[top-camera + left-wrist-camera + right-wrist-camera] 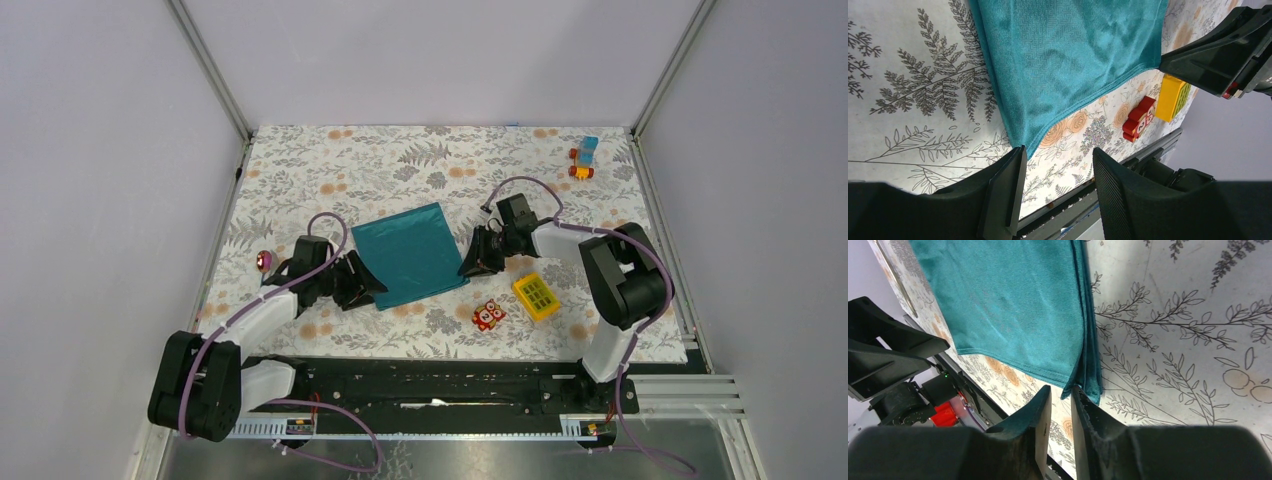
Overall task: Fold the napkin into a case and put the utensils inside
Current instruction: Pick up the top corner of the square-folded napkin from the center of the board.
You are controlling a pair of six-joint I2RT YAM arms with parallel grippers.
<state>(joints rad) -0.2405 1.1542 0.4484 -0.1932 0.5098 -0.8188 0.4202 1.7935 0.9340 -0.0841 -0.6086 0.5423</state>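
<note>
- Napkin (pixel 412 252) lies folded on counter (pixel 300 165).
- Left gripper (pixel 1058 157) at its 8 o'clock corner, jaws released.
- Right gripper (pixel 1061 390) at 4 o'clock corner, jaws narrow; cannot tell whether grasping.

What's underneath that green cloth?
The napkin lies flat on the flowered table cover; its edge shows stacked folded layers. Whatever lies beneath or between them is covered.

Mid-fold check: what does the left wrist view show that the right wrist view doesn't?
Left wrist only: the red owl toy and yellow block, past the napkin corner lying ahead of the open left claw. Right wrist only: stacked napkin layers at the corner by the right claw, jaws narrowly apart. Both: teal napkin, floral tablecloth.
</note>
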